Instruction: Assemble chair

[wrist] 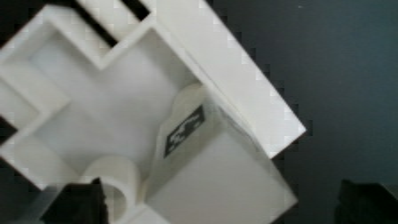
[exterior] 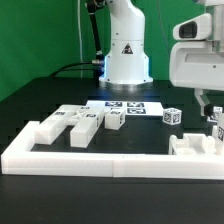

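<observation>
The black table (exterior: 30, 95) carries most chair parts (exterior: 80, 122) loose at the exterior view's left. One tagged piece (wrist: 160, 70) sits near the right, beneath the hand (exterior: 205, 103) (fingers spread wide, gripping nothing). I'd lift straight up, clear of it, then fetch the next part.

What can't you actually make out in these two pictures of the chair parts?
Exterior view: the picture's right edge crops the gripper and the chair part below it.
Exterior view: the small cube bears markings too small to read.
Wrist view: the tag is blurred; its pattern is unreadable.
</observation>
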Robot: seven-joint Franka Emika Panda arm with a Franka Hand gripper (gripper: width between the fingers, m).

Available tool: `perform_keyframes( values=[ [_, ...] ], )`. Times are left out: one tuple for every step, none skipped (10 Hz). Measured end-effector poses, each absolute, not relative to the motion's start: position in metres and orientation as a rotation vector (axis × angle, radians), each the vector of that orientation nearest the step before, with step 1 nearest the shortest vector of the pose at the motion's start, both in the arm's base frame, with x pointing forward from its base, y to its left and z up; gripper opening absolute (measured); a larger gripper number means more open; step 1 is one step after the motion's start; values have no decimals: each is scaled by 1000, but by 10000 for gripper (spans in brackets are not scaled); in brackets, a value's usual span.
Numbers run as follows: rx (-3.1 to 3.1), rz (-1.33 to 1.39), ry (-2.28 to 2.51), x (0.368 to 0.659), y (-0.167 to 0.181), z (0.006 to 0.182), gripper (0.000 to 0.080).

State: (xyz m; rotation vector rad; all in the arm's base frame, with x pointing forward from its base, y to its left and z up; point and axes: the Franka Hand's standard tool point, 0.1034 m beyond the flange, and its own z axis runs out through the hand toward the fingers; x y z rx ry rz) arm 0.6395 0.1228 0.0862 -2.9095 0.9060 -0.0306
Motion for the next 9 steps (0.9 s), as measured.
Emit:
perform_keyframes(
  values=[
    [-2922, -44, 862, 641, 119, 86, 649],
    [-2959, -51, 736, 641, 119, 86, 649],
    [-2980, -55, 650, 641, 119, 86, 649],
    [-3003, -60, 563, 641, 119, 85, 649],
    [-3045, -67, 410, 640, 120, 82, 649],
    [-3069, -69, 295, 639, 121, 81, 649],
    [-3085, -72, 199, 639, 121, 80, 649],
    [-3104, -75, 45, 638, 120, 80, 649],
    [-3114, -79, -62, 638, 121, 80, 649]
  ],
)
